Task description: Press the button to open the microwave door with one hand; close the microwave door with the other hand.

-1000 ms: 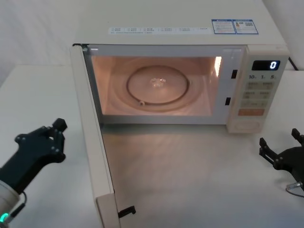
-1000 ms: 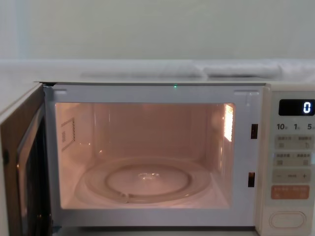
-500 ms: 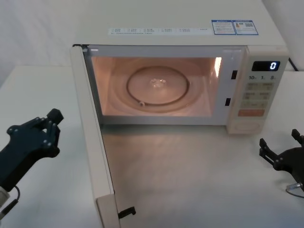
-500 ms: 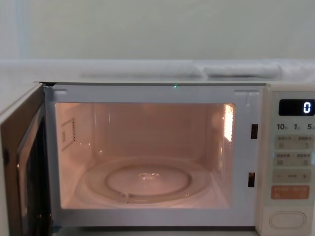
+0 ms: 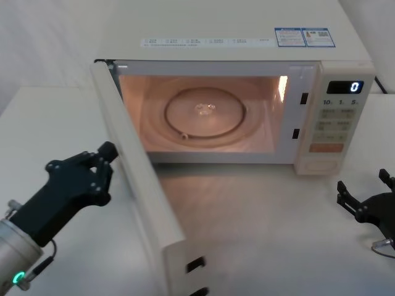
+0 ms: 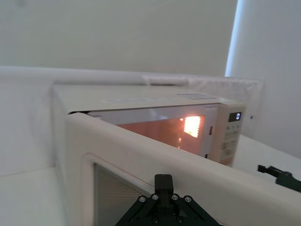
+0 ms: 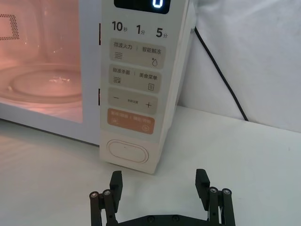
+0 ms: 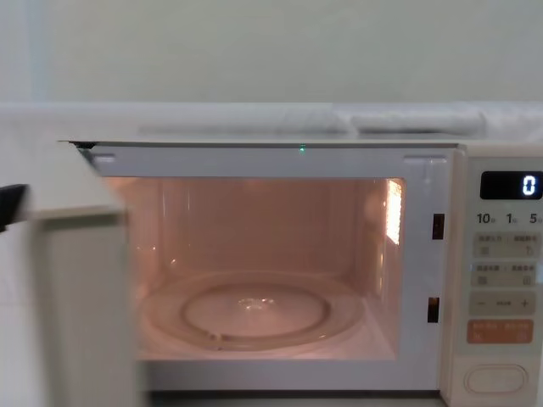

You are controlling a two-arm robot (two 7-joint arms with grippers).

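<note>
Our left gripper (image 5: 105,161), at the left of the frame, has pushed the microwave door (image 5: 139,191) partway shut. We cannot tell its fingers. Our right gripper (image 7: 160,188) waits spread below the button (image 7: 128,152).

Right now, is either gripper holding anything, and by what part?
Nothing is held. The left gripper is at the outer face of the microwave door, not clamping it. The right gripper hangs open before the button.

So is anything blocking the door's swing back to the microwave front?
Nothing visible. The left hand is against the outer face of the microwave door, and the table between the door and the oven opening is bare. The right hand sits off to the right.
</note>
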